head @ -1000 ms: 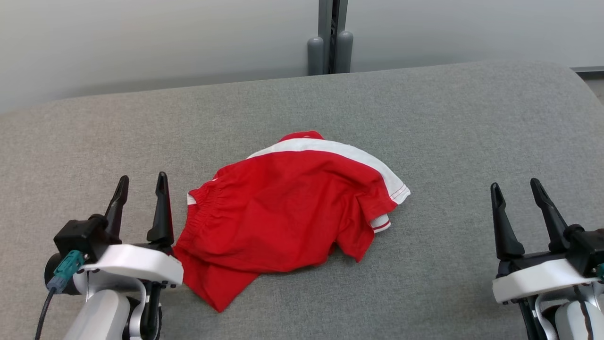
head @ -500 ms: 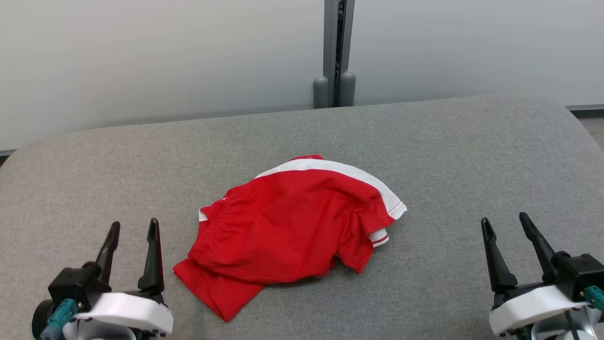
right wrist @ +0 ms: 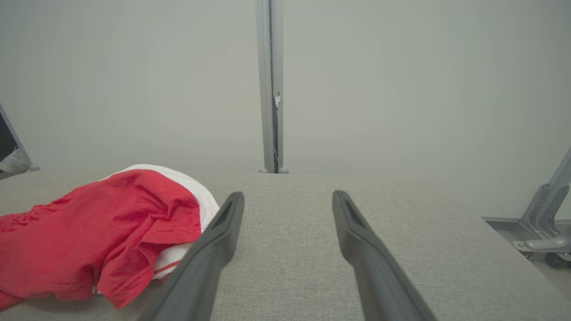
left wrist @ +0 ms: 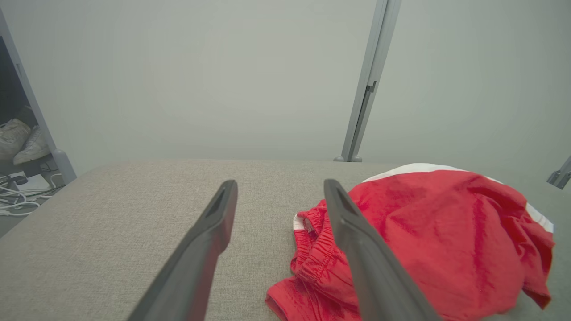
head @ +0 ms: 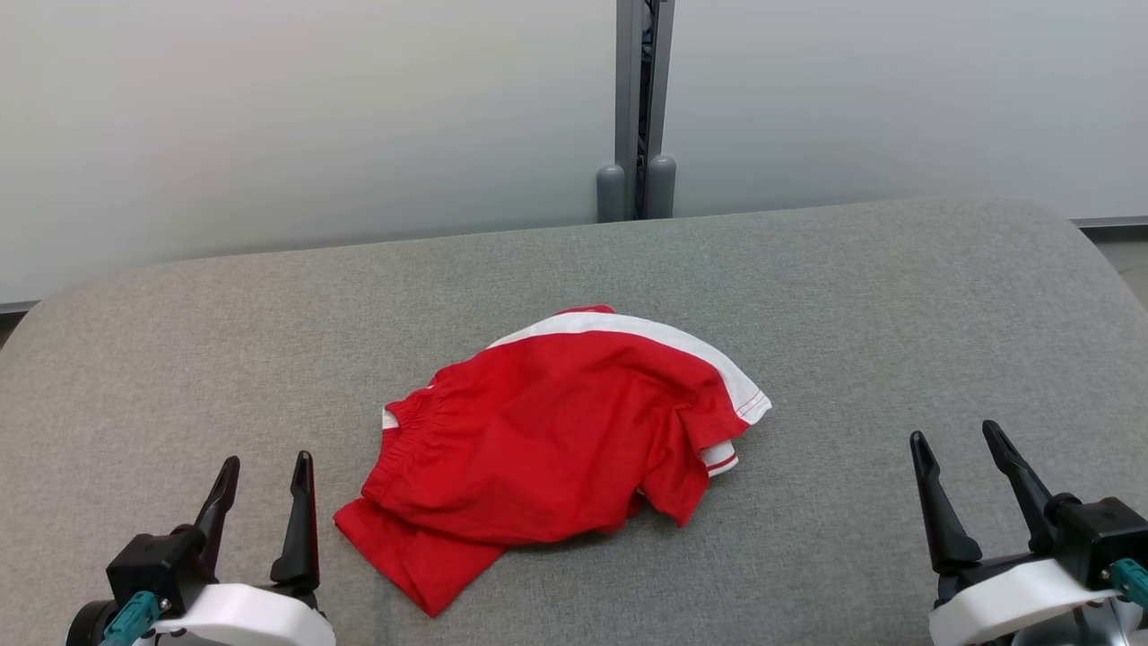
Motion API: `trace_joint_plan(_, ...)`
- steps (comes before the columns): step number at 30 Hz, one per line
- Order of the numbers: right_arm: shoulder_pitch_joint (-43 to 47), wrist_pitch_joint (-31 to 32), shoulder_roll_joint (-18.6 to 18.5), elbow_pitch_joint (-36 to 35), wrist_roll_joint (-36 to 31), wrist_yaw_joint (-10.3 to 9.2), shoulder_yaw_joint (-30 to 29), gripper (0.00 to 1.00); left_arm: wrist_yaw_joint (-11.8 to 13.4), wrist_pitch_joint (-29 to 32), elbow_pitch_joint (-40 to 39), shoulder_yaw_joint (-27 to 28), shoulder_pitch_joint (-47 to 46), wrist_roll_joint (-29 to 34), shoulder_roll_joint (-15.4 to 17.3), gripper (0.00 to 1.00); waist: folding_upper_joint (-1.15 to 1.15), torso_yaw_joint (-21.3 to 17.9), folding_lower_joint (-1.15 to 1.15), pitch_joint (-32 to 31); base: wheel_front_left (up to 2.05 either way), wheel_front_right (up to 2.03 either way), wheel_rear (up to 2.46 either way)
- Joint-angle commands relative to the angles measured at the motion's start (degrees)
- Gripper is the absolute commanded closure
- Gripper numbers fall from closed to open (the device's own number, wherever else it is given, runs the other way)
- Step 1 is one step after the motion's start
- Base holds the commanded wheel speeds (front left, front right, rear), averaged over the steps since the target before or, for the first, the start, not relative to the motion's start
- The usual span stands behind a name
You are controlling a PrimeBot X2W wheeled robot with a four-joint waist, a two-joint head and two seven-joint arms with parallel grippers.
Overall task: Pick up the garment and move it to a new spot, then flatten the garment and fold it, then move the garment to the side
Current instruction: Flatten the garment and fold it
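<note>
Surface: grey fabric-covered top with rounded far corners. A pale wall stands behind it, with a grey post at mid-wall.
Garment: red cloth with a white band, lying in a crumpled heap, neither flattened nor folded.
Garment position: near the middle of the surface, between the two grippers and closer to the left one.
Garment detail: the gathered waistband faces left. The white band runs along the far and right edges. One red corner points toward the near edge.
Left gripper: at lower left, fingers pointing away from the robot. The jaws are spread wide with nothing between them. It sits just beside the garment's left edge, and a strip of bare surface shows between the two.
Right gripper: at lower right, fingers pointing away from the robot. The jaws are spread wide and hold nothing. It is well apart from the garment, over bare surface.
Left wrist view: the waistband lies beside the right-hand finger. Shoes and cables lie beyond the surface edge.
Right wrist view: the garment's white-edged end lies left of the fingers. A metal frame stands on the floor at right.
</note>
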Motion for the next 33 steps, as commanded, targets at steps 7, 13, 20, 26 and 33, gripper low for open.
trace_joint_plan(7, -0.04, -0.06, 0.09, -0.52, 0.25, 0.05, 0.0, 0.0, 0.95, 0.97, -0.37, -0.03, 0.7, -0.19, 0.58, 0.0, 0.0, 0.01, 0.0, 0.12, 0.0, 0.0, 0.0)
trace_joint_plan(13, -0.19, -0.4, 0.29, -0.31, 0.54, 0.05, -0.2, 0.0, 1.15, 1.28, -0.31, -0.24, 0.83, -0.44, 0.51, 0.0, 0.0, 0.04, 0.0, 0.12, 0.0, 0.0, 0.0)
trace_joint_plan(20, -0.53, -0.66, 0.46, 0.0, 0.58, 0.05, -0.01, 0.0, 1.3, 1.72, -0.16, -0.6, 0.1, -0.6, 0.36, 0.0, 0.0, 0.03, 0.0, 0.34, 0.0, 0.0, 0.0)
trace_joint_plan(26, -1.34, -0.74, 0.44, -0.23, 0.95, 0.05, 0.11, 0.0, 0.0, 3.53, -0.19, -1.92, -3.76, -0.49, 0.35, 0.0, 0.0, 0.03, 0.0, 2.45, 0.0, 0.0, 0.0)
trace_joint_plan(33, -3.39, -1.01, 0.24, -0.14, 1.25, 0.04, 1.31, 0.0, -3.58, 12.45, 4.09, -5.87, -11.03, -1.61, 0.47, 0.0, 0.0, -0.75, 0.0, 6.78, 0.0, 0.0, 0.0)
